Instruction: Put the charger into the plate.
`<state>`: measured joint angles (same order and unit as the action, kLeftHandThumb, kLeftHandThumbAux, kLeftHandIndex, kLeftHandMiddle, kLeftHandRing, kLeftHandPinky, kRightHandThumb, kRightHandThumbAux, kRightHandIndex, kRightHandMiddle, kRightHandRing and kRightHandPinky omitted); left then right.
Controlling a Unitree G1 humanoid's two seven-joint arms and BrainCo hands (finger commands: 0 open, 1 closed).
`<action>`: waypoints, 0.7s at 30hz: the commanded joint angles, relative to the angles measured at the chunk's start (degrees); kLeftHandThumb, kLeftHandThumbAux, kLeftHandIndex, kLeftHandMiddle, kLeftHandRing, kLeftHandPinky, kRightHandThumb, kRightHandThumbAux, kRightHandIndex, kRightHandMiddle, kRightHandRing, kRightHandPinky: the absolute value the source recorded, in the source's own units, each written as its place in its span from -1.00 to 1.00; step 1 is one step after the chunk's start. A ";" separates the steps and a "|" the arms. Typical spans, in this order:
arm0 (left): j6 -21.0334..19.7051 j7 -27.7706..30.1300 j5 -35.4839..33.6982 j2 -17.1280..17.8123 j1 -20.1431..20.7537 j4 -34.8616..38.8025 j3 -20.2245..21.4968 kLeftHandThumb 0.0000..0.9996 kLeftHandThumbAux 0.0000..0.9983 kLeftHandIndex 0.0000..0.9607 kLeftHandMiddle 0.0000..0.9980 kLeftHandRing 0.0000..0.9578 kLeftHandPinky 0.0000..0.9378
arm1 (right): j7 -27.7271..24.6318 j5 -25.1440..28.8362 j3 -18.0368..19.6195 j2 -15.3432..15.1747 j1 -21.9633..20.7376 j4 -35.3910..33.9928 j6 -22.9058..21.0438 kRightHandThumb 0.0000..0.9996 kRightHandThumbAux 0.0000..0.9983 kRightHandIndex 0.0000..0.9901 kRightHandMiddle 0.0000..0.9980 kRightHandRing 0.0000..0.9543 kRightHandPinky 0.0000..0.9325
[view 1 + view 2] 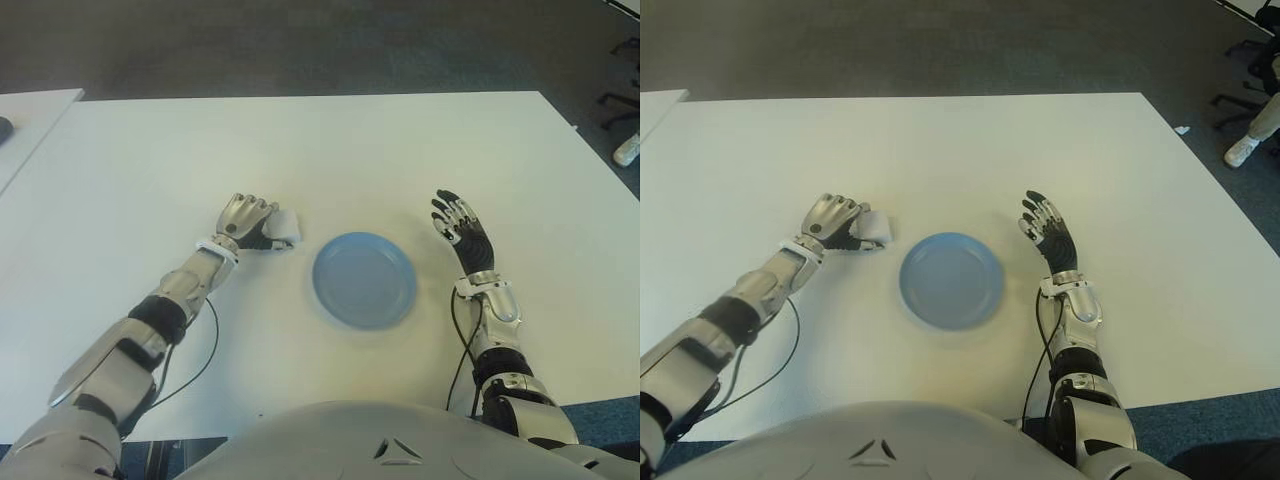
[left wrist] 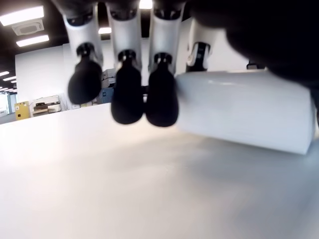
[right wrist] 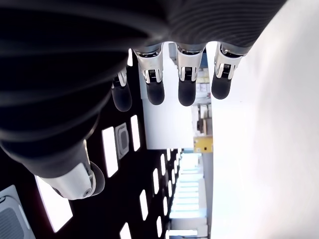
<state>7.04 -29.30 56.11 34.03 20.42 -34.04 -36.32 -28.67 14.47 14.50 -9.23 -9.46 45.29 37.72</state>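
A humanoid robot's left hand (image 1: 247,221) curls around a white charger (image 1: 286,226) on a white worktop (image 1: 330,150), just to the left of a round blue plate (image 1: 364,279). The charger, a small white block, sits at the plate's upper left, close beside its rim but outside it, with nothing lying in the plate. In the left wrist view, the dark fingertips (image 2: 127,97) bend down toward the worktop alongside the charger (image 2: 244,112), which shows low over the surface; whether it touches the surface cannot be told there. From the head camera, the hand's silver knuckles face up and the charger juts out from the fingers on the side toward the plate.

On the other side of the plate, the right hand (image 1: 462,226) shows above the worktop with its palm turned sideways, toward the plate, and its fingers spread and relaxed, gripping nothing. The right wrist view shows those fingers (image 3: 186,89) extended in a row, apart from one another. A black cable (image 1: 205,352) loops beside the left forearm across the worktop. Grey carpeted floor (image 1: 300,50) lies beyond the worktop's far edge.
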 commanded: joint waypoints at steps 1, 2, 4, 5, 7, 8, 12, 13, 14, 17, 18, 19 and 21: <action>-2.11 6.09 1.68 5.77 -5.84 16.17 3.36 0.47 0.36 -0.09 0.50 0.53 0.58 | 0.27 0.33 0.00 2.70 5.09 4.76 -0.24 -0.50 0.33 -0.76 -0.80 -0.83 -0.86; -2.72 7.22 2.01 6.59 -6.94 19.67 4.14 0.47 0.36 -0.09 0.50 0.52 0.58 | 0.28 0.31 -0.01 2.72 5.12 4.72 -0.23 -0.50 0.33 -0.76 -0.80 -0.83 -0.86; -3.56 8.63 2.71 7.37 -8.43 23.91 5.20 0.47 0.36 -0.09 0.50 0.52 0.58 | 0.28 0.30 -0.01 2.73 5.14 4.69 -0.24 -0.50 0.33 -0.76 -0.80 -0.83 -0.86; -3.85 9.11 3.01 7.55 -8.98 25.21 5.59 0.47 0.36 -0.09 0.50 0.52 0.58 | 0.29 0.29 -0.03 2.75 5.18 4.64 -0.23 -0.50 0.33 -0.76 -0.80 -0.83 -0.86; -5.94 9.57 4.38 7.21 -11.55 30.69 6.82 0.47 0.36 -0.09 0.50 0.53 0.55 | 0.31 0.28 -0.05 2.78 5.23 4.58 -0.21 -0.50 0.33 -0.76 -0.80 -0.83 -0.86; -6.91 10.27 4.86 7.19 -12.96 33.88 7.60 0.47 0.37 -0.09 0.51 0.53 0.51 | 0.31 0.28 -0.05 2.79 5.24 4.57 -0.20 -0.50 0.33 -0.76 -0.80 -0.83 -0.86; -8.93 14.38 5.60 7.62 -16.01 44.14 10.80 0.47 0.37 -0.08 0.50 0.54 0.42 | 0.41 0.16 -0.15 2.98 5.44 4.43 -0.06 -0.50 0.33 -0.76 -0.80 -0.83 -0.86; -8.95 14.88 5.56 7.57 -16.09 44.65 11.17 0.47 0.37 -0.08 0.50 0.53 0.41 | 0.43 0.14 -0.16 3.01 5.47 4.42 -0.03 -0.50 0.33 -0.76 -0.80 -0.83 -0.86; -8.80 15.34 5.34 7.45 -15.94 44.73 11.47 0.47 0.37 -0.07 0.50 0.53 0.40 | 0.47 0.10 -0.20 3.08 5.52 4.40 0.02 -0.50 0.33 -0.76 -0.80 -0.83 -0.86; -8.40 17.67 4.93 7.26 -15.97 45.80 12.62 0.48 0.37 -0.07 0.49 0.52 0.41 | 0.55 0.01 -0.26 3.22 5.62 4.38 0.15 -0.50 0.33 -0.76 -0.80 -0.83 -0.86; -8.26 18.22 5.13 7.08 -16.18 46.01 12.97 0.48 0.37 -0.07 0.49 0.52 0.41 | 0.59 -0.03 -0.28 3.27 5.66 4.37 0.20 -0.50 0.33 -0.76 -0.80 -0.83 -0.86; -8.13 18.69 5.43 6.92 -16.36 46.20 13.25 0.48 0.37 -0.07 0.49 0.52 0.41 | 0.63 -0.08 -0.31 3.33 5.70 4.34 0.25 -0.50 0.33 -0.76 -0.80 -0.83 -0.86; -7.85 19.30 5.96 6.65 -16.70 46.55 13.74 0.48 0.38 -0.07 0.49 0.52 0.41 | 0.69 -0.17 -0.33 3.42 5.77 4.30 0.34 -0.50 0.33 -0.76 -0.80 -0.83 -0.86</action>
<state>-0.48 -12.11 60.93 40.64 5.16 12.11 -23.61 -28.32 13.78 14.51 -9.35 -9.44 45.46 37.92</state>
